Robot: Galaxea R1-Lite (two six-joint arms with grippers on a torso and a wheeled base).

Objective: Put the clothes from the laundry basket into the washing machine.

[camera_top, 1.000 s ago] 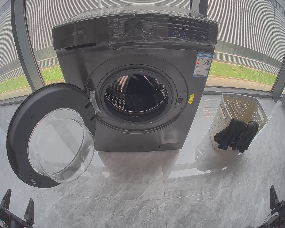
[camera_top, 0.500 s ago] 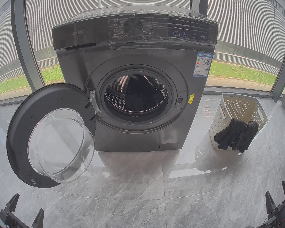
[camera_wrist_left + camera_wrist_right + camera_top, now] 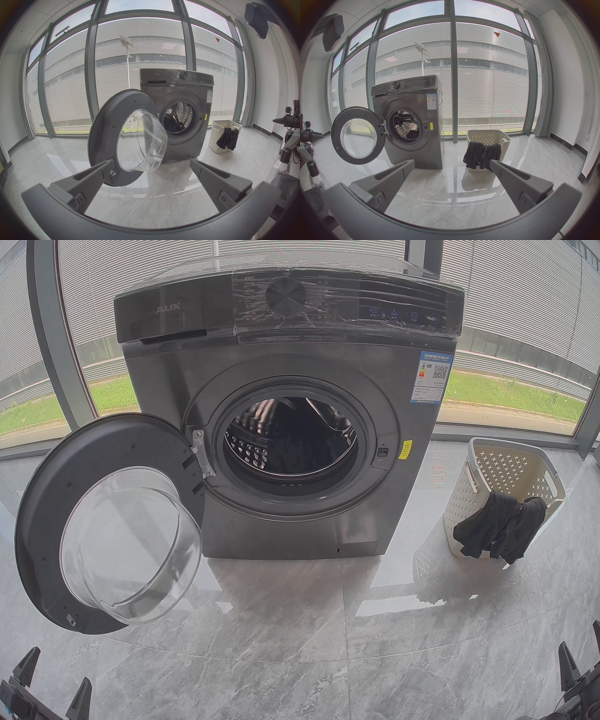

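Head view, low corners: left gripper (image 3: 55,674) and right gripper (image 3: 581,646), both well above the grey marble floor (image 3: 312,627). Left wrist view shows the left gripper (image 3: 151,165) with fingers spread wide and nothing between them. Right wrist view shows the right gripper (image 3: 452,164) the same, spread and empty. Dark clothes (image 3: 500,530) hang over the near rim of a cream laundry basket (image 3: 459,502), draped down its outer wall. They lie ahead of the right gripper and a little to its left, well apart from it, and far off to the right of the left gripper. Along the right gripper's own line, the clothes (image 3: 482,154) and basket (image 3: 487,137) sit beyond the fingertips, not touching. A grey washing machine (image 3: 162,377) stands ahead, between the two grippers' lines, to the left of the basket. Its round door (image 3: 56,502) is swung fully open toward the left gripper's side and sits ahead of that gripper, nearer to it than the machine body. The drum opening (image 3: 290,440) faces the grippers, with something dark inside that I cannot make out. Tall windows (image 3: 531,315) stand behind the machine.
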